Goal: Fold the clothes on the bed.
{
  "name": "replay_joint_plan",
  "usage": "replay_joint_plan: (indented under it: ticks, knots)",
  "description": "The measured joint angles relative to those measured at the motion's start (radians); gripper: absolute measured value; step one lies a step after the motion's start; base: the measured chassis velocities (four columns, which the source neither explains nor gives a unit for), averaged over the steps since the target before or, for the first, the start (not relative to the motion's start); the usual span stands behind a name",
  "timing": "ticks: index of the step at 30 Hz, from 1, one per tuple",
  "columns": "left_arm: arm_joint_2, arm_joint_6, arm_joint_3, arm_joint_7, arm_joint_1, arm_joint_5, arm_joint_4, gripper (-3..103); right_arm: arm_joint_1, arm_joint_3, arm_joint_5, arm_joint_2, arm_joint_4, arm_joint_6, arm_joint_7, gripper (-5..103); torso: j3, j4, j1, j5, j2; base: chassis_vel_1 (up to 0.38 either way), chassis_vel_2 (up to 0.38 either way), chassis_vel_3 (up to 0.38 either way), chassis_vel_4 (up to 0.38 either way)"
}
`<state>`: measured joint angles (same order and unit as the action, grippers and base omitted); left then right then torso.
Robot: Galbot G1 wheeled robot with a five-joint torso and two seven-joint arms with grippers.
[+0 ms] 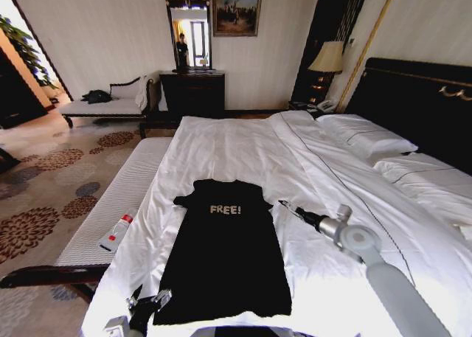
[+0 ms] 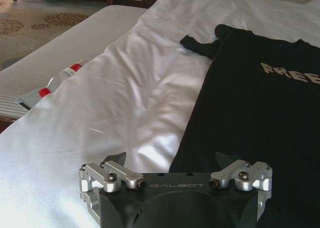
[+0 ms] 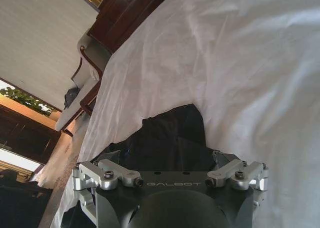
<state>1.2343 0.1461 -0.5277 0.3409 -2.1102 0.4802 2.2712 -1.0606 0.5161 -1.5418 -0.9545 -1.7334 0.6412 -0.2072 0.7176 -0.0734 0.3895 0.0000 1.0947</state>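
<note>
Head view is showing the black T-shirt [image 1: 225, 256] lying flat on the bed [image 1: 243, 145], its collar pointing toward the far end and its hem nearest the robot, with white "FREE!" lettering reading across the chest. It is lying unfolded, its body spread out at full width, with one short sleeve [image 1: 184, 199] sticking out on the robot's left.

Left gripper [image 2: 170, 160] is hovering low at the hem corner on the robot's left, its fingers [image 2: 116, 159] standing apart and clamping nothing; one is sitting over the white duvet [image 2: 125, 103] and the other over the black fabric. "GALBOT" is reading on the gripper body in both wrist views.

Right gripper [image 3: 167, 155] is reaching along the shirt's right edge near the shoulder, its fingers [image 3: 224, 158] also spread wide, with a bunched bit of black cloth lying between them; whether they are touching it cannot be told.

A small white bottle [image 1: 116, 232] with a red cap is resting on the white bench at the bed's left side. Pillows [image 1: 369, 138] are lying by the dark headboard [image 1: 420, 101]. Beyond are standing a dark dresser [image 1: 192, 94] with a mirror [image 1: 188, 31], a framed painting [image 1: 237, 9], a lamp [image 1: 328, 57], a chaise [image 1: 110, 105] and patterned carpet [image 1: 51, 189].
</note>
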Motion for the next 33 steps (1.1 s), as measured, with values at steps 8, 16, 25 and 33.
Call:
replay_joint_plan:
  ticks: [8, 16, 25, 33]
  knots:
    - [0.002, -0.002, -0.036, 0.000, -0.013, 0.001, 0.001, 100, 0.106, -0.080, 0.053, -0.037, 0.151, 0.001, 0.026, 100, 0.000, 0.0000, 0.000, 0.0000, 0.000, 0.000, 0.000, 0.000, 0.000]
    - [0.017, -0.003, -0.045, 0.000, -0.002, 0.008, -0.003, 100, 0.125, -0.105, 0.098, -0.074, 0.237, -0.005, 0.041, 101, 0.000, -0.0001, 0.000, 0.0000, 0.000, 0.000, 0.000, 0.000, 0.000]
    - [0.027, -0.006, -0.042, -0.002, -0.010, 0.004, -0.006, 100, 0.172, -0.131, 0.115, -0.100, 0.299, -0.011, 0.057, 97, 0.000, 0.0001, 0.000, 0.0000, 0.000, 0.000, 0.000, 0.000, 0.000]
    - [0.028, -0.006, -0.054, -0.003, -0.017, 0.004, 0.004, 100, 0.195, -0.153, 0.147, -0.114, 0.343, -0.037, 0.082, 91, 0.000, 0.0000, 0.000, 0.0000, 0.000, 0.000, 0.000, 0.000, 0.000]
